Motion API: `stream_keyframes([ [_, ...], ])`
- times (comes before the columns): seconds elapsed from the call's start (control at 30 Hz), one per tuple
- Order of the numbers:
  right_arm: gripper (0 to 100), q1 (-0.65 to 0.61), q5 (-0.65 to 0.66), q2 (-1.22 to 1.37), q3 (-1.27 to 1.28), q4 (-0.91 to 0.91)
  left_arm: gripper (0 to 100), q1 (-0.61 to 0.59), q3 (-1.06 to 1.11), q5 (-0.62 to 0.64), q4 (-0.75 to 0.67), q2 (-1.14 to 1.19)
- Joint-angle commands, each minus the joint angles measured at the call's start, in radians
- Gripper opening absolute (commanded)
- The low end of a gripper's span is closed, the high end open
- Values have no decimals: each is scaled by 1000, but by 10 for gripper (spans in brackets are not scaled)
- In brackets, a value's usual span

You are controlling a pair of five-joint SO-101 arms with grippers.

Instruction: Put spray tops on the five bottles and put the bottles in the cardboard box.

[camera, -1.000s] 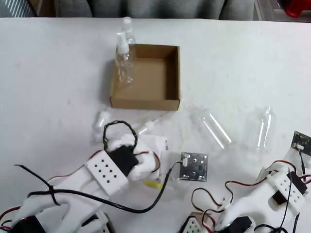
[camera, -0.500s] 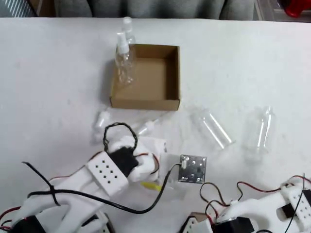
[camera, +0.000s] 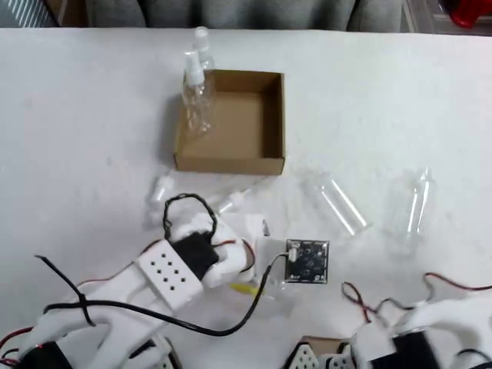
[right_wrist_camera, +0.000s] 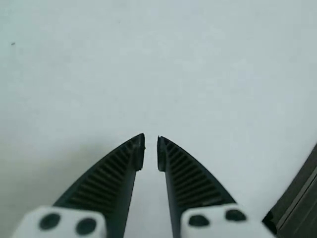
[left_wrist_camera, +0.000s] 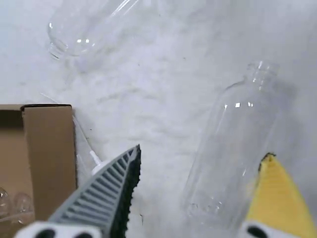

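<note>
The cardboard box (camera: 265, 123) stands at mid table with one capped bottle (camera: 197, 100) upright inside; a second capped bottle (camera: 201, 42) stands behind it. Two bare bottles (camera: 338, 201) (camera: 415, 204) lie to the right. Loose spray tops (camera: 161, 188) (camera: 231, 201) lie in front of the box. In the left wrist view my left gripper (left_wrist_camera: 202, 152) is open, and a bare clear bottle (left_wrist_camera: 233, 153) lies on the table between its fingers, close to the yellow one. My right gripper (right_wrist_camera: 151, 138) is shut over bare table, holding nothing.
The left arm (camera: 165, 269) stretches in from the lower left, with black cable looped over it. The right arm (camera: 430, 338) sits low at the bottom right edge. The box corner (left_wrist_camera: 47, 148) is close beside the left gripper's grey finger.
The right arm has pulled back toward the bottom edge, away from the bottles on the right. The left wrist has turned slightly, so its camera board now shows a dark face.
</note>
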Motion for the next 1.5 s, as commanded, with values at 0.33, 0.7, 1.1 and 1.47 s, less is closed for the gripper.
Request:
stream_keyframes([
  [0.33, 18, 64, 12, 409, -555, -10, 352, 64, -5, 9, 21, -28],
  [0.7, 18, 71, 14, 516, -695, 44, 352, 150, -9, -48, 43, 24],
  [1.1, 18, 54, 14, 516, -727, 82, 352, 166, -187, -41, 2, 401],
  [1.47, 18, 54, 14, 518, -706, 74, 347, 159, -215, -44, 2, 467],
])
